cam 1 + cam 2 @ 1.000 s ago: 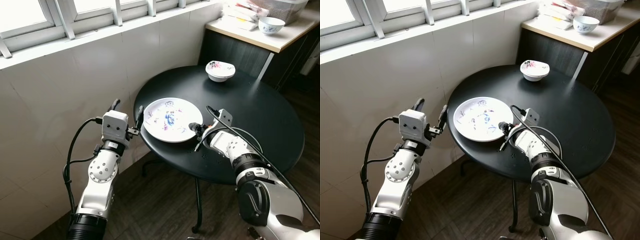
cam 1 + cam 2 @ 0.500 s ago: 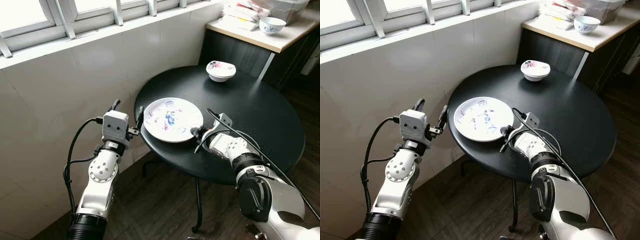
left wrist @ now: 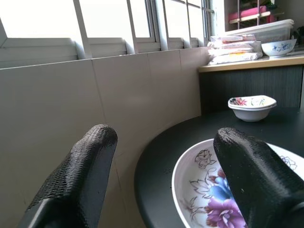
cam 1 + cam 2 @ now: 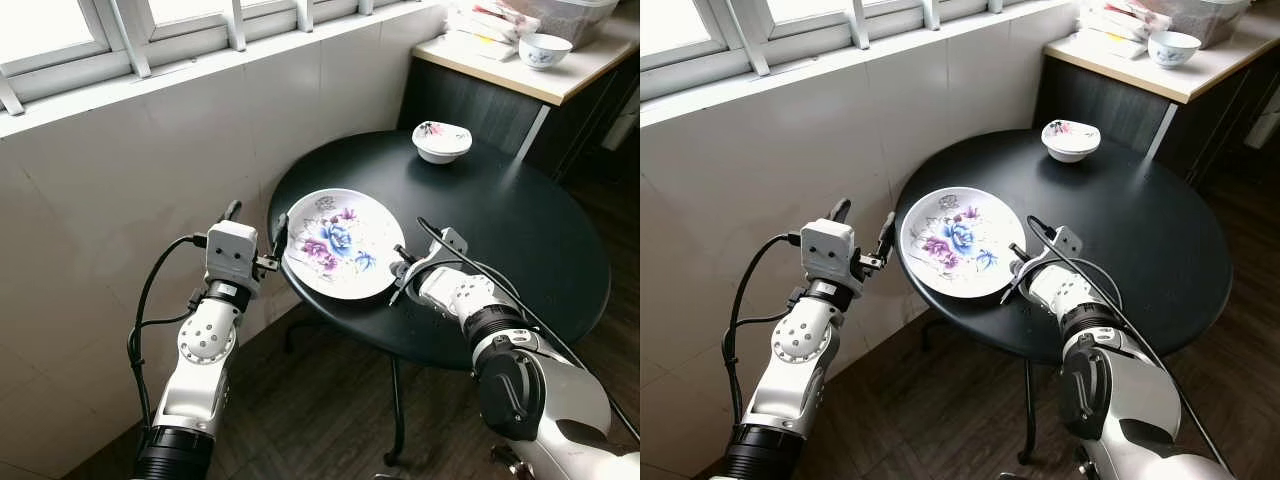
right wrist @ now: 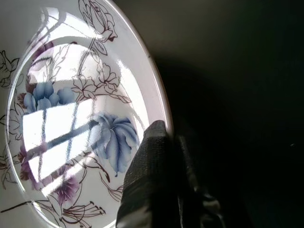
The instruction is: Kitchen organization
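Pinching the near rim of the flowered plate with my right hand, I hold it tilted up at the edge of the round black table, while my left hand waits just beside, fingers apart.

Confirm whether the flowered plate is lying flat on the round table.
No: the flowered plate is tilted up, its rim pinched by the right pincer above the black table.

A round black tabletop carries a small floral bowl near its far edge and a large flowered plate tilted up at its near-left edge, its lower rim on the surface.
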### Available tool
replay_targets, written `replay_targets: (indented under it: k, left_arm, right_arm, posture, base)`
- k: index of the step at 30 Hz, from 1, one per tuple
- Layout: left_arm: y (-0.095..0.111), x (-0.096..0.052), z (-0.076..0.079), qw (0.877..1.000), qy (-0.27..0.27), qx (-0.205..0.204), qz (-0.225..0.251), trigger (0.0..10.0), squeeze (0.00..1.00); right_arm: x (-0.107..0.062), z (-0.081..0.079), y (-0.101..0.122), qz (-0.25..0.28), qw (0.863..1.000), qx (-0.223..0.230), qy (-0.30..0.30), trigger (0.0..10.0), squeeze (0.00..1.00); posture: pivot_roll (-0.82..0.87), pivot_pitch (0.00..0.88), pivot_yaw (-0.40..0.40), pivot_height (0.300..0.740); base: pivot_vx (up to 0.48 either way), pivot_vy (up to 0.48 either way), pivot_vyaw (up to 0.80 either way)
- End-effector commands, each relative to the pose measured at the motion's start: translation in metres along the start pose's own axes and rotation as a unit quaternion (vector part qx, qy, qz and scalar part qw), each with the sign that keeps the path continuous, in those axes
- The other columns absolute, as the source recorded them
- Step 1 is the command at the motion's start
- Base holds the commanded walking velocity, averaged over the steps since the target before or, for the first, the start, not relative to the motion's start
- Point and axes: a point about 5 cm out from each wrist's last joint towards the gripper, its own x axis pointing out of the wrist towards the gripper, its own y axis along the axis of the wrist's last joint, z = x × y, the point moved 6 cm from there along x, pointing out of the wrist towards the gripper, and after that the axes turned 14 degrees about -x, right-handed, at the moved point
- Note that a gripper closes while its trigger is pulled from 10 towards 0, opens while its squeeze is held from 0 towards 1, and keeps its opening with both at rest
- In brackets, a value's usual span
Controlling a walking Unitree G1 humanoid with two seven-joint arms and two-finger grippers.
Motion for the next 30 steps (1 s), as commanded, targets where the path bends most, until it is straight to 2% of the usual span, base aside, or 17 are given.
replay_targets:
  k: [1,4,6,8,9,10,11,13,14,17,22,25,30]
  left_arm:
    - [-0.003,0.002,0.003,1.0,-0.004,0.003,-0.008,10.0,0.0]
    - [-0.003,0.001,0.002,1.0,-0.003,0.003,-0.009,10.0,0.0]
    - [-0.003,0.001,0.002,1.0,-0.003,0.003,-0.009,10.0,0.0]
    - [-0.003,0.001,0.002,1.0,-0.003,0.003,-0.009,10.0,0.0]
    - [-0.003,0.001,0.002,1.0,-0.003,0.003,-0.009,10.0,0.0]
    - [-0.003,0.001,0.002,1.0,-0.003,0.003,-0.009,10.0,0.0]
    - [-0.003,0.001,0.001,1.0,-0.003,0.003,-0.01,10.0,0.0]
    - [-0.003,0.002,0.001,1.0,-0.002,0.003,-0.01,10.0,0.0]
    - [-0.003,0.002,0.001,1.0,-0.002,0.003,-0.011,10.0,0.0]
    - [-0.004,0.002,0.001,1.0,-0.001,0.003,-0.011,10.0,0.0]
    - [-0.003,0.002,-0.002,1.0,0.005,0.0,-0.009,10.0,0.0]
    - [-0.003,0.002,-0.002,1.0,0.005,-0.001,-0.009,10.0,0.0]
    - [-0.003,0.002,-0.002,1.0,0.005,0.0,-0.01,10.0,0.0]
  right_arm:
    - [-0.003,0.0,0.019,0.04,0.999,0.014,-0.003,0.0,0.0]
    - [-0.01,-0.003,0.048,0.114,0.993,0.038,0.005,0.0,0.0]
    - [-0.012,-0.005,0.053,0.127,0.991,0.039,0.013,0.0,0.0]
    - [-0.027,-0.016,0.085,0.213,0.976,0.016,0.032,0.0,0.0]
    - [-0.035,-0.016,0.097,0.249,0.968,-0.02,0.02,0.0,0.0]
    - [-0.035,-0.016,0.097,0.249,0.968,-0.02,0.02,0.0,0.0]
    - [-0.051,-0.02,0.116,0.316,0.942,-0.11,0.0,0.0,0.0]
    - [-0.066,-0.033,0.126,0.369,0.91,-0.187,0.0,0.0,0.0]
    - [-0.071,-0.038,0.127,0.385,0.9,-0.206,0.005,0.0,0.0]
    - [-0.074,-0.049,0.117,0.386,0.898,-0.206,0.039,0.0,0.0]
    - [-0.084,-0.064,0.1,0.398,0.884,-0.232,0.079,0.0,0.0]
    - [-0.086,-0.066,0.094,0.401,0.877,-0.255,0.078,0.0,0.0]
    - [-0.093,-0.074,0.09,0.408,0.868,-0.266,0.094,0.0,0.0]
  posture:
    - [-0.02,0.0,-0.031,0.74]
    - [-0.02,0.0,-0.028,0.74]
    - [-0.02,0.0,-0.028,0.74]
    - [-0.03,0.0,-0.024,0.74]
    - [-0.03,0.0,-0.024,0.74]
    - [-0.03,0.0,-0.024,0.74]
    - [-0.03,0.0,-0.024,0.74]
    - [-0.03,0.0,-0.023,0.74]
    - [-0.03,0.0,-0.023,0.74]
    - [-0.03,0.0,-0.025,0.74]
    - [-0.03,0.0,-0.027,0.74]
    - [-0.03,0.0,-0.027,0.74]
    - [-0.03,0.0,-0.025,0.74]
  base:
    - [0.0,0.0,0.0]
    - [0.0,0.0,0.0]
    - [0.0,0.0,0.0]
    - [0.0,0.0,0.0]
    - [0.0,0.0,0.0]
    - [0.0,0.0,0.0]
    - [0.0,0.0,0.0]
    - [0.0,0.0,0.0]
    - [0.0,0.0,0.0]
    - [0.0,0.0,0.0]
    - [0.0,0.0,0.0]
    - [0.0,0.0,0.0]
    - [0.0,0.0,0.8]
